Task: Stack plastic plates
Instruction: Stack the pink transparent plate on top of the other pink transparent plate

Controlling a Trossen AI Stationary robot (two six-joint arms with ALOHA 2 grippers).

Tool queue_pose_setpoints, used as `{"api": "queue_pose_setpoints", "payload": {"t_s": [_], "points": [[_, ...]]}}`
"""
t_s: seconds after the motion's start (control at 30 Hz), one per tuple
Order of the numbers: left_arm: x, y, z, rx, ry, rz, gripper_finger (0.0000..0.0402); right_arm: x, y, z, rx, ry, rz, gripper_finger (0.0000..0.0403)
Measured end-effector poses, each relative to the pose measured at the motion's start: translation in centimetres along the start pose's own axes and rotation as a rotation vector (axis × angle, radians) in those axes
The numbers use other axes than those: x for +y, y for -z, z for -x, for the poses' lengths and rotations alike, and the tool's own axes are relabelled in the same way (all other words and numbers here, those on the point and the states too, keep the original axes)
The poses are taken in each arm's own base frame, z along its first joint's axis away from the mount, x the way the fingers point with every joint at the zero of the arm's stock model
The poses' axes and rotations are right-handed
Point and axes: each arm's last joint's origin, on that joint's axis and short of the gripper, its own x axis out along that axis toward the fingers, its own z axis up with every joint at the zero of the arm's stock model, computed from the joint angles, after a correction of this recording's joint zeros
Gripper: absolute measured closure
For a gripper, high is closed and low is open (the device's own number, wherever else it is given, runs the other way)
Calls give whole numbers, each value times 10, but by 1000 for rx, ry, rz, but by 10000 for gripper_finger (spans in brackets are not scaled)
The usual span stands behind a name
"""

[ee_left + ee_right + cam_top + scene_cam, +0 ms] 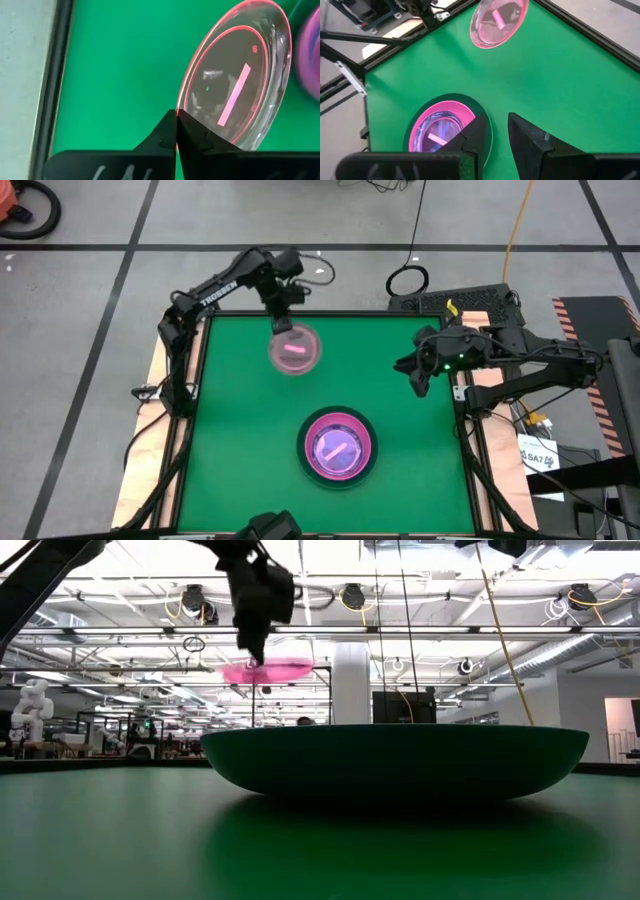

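My left gripper [281,323] hangs over the far half of the table, shut on a small translucent pink plate [295,348]. The low view shows that plate [266,670] in the air, roughly level. Nearer the front edge a stack sits on the green mat: a dark green plate [304,448] at the bottom, a hot pink plate [318,430] in it, and a translucent plate [340,448] on top. My right gripper [415,372] is open and waits at the table's right edge; its wrist view shows the stack [445,131] and the held plate [497,20]. My left gripper [176,114] pinches the small translucent pink plate at its rim [181,102], on the plate's far side, between its two fingers. The fingers come from above, pointing down. The plate is lifted clear of the table and sticks out from the fingers toward the near edge, about level.
The green mat [240,430] is framed by a black rail and wooden side boards. The big dark plate [395,760] fills the middle of the low view. Cables and equipment lie beyond the table's far right corner [470,300].
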Motion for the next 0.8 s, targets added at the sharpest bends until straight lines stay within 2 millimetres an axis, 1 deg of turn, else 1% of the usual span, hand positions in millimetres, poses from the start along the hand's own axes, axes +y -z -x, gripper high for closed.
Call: {"api": "queue_pose_setpoints", "payload": {"t_s": [0.2, 0.3, 0.4, 0.5, 0.8], "points": [[-17, -12, 39, -155, 21, 162, 396, -3, 1, 11, -20, -32, 1, 330], [-29, -16, 51, -204, 23, 207, 396, -4, 2, 16, -33, -41, 7, 330], [-44, -20, 59, -234, 35, 238, 396, -5, 3, 20, -42, -53, 24, 330], [-59, -23, 62, -246, 55, 273, 396, -6, 4, 24, -43, -79, 51, 330], [-107, -32, 50, -197, 125, 391, 396, -10, 6, 36, -74, -92, 97, 330]]}}
